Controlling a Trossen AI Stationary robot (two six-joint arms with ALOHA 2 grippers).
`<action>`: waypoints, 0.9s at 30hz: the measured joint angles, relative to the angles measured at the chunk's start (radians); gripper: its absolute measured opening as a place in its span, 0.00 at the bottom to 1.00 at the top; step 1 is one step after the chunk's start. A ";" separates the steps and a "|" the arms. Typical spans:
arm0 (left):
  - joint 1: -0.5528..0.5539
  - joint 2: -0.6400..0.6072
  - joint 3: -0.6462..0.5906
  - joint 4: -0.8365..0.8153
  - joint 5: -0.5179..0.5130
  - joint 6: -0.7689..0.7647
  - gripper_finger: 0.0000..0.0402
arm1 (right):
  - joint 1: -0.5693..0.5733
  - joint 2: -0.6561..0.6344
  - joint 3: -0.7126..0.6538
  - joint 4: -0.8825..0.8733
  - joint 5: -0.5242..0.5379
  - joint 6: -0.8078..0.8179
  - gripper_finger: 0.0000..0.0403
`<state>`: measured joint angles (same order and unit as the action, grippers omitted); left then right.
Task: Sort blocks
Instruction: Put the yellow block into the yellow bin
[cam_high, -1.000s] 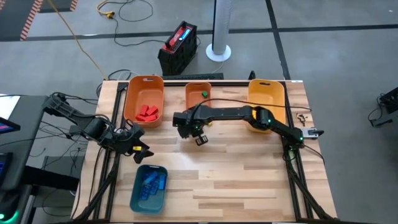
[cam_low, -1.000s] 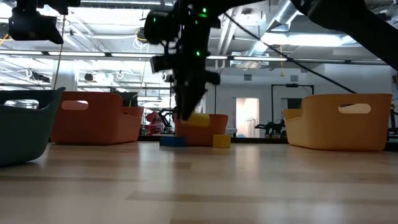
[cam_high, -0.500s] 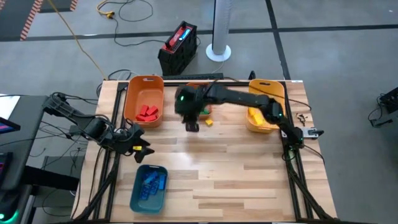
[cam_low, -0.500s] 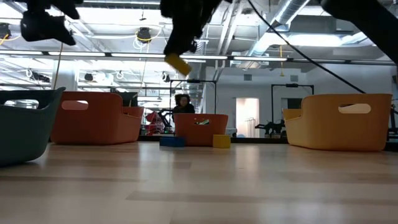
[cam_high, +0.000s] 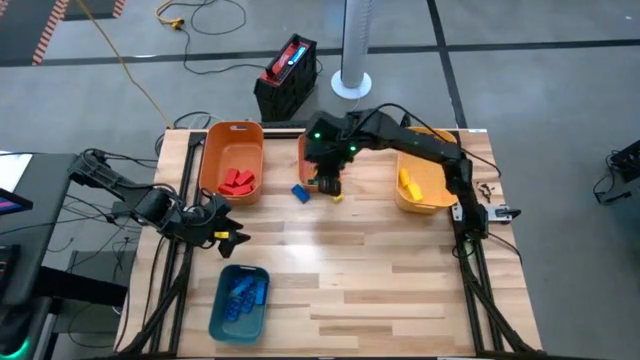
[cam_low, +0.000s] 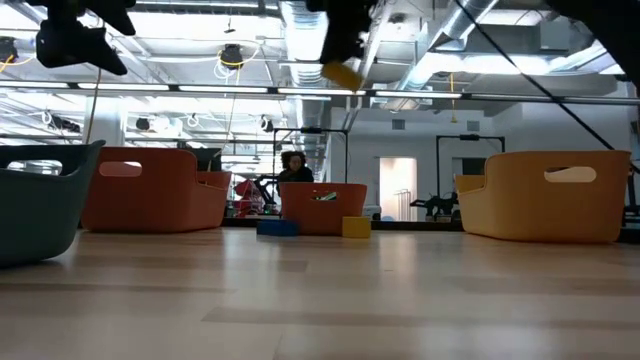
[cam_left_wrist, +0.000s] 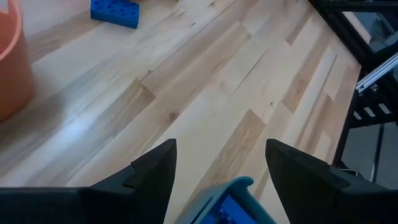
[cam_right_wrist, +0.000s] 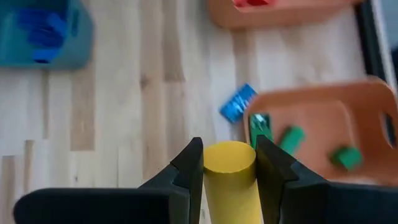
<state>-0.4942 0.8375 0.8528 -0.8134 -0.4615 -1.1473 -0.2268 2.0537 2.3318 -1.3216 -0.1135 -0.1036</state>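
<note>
- The right gripper (cam_right_wrist: 229, 163) is clenched on a yellow block (cam_right_wrist: 229, 177), a smooth cylinder standing between the two dark fingers; only the right wrist view shows this grip plainly.
- In the low view the same yellow block (cam_low: 343, 74) hangs well above the table (cam_low: 320, 300), under the dark gripper near the ceiling lights.
- The high view shows the right gripper (cam_high: 327, 182) over the near edge of the small orange bin (cam_high: 303, 150), but the arm hides the carried block there.
- Below the gripper, the right wrist view shows a ridged blue block (cam_right_wrist: 237, 103) lying on the wood just beside the small orange bin (cam_right_wrist: 311, 124), which holds green blocks (cam_right_wrist: 290, 137).
- The high view adds a small yellow block (cam_high: 337, 196) on the table near that blue block (cam_high: 300, 192).
- Farther off: a large orange bin (cam_high: 231, 160) with red blocks (cam_high: 237, 181), a yellow bin (cam_high: 428, 170) with two yellow pieces, and a teal bin (cam_high: 240, 302) with blue blocks.
- The left gripper (cam_left_wrist: 221, 163) waits with fingers spread and empty, just above the teal bin's rim (cam_left_wrist: 231, 188); its wrist view shows this.
</note>
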 joint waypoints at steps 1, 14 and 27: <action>0.000 0.000 0.000 -0.006 0.000 0.000 0.60 | -0.004 -0.011 0.000 -0.020 0.020 0.015 0.28; 0.000 0.000 0.000 -0.092 0.011 -0.062 0.60 | -0.047 -0.118 0.000 -0.249 0.173 0.136 0.28; 0.000 -0.001 0.000 -0.087 0.011 -0.068 0.60 | -0.230 -0.120 -0.065 -0.049 0.041 0.097 0.28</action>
<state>-0.4942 0.8364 0.8528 -0.9009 -0.4507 -1.2151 -0.4571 1.9335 2.2672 -1.3703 -0.0727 -0.0064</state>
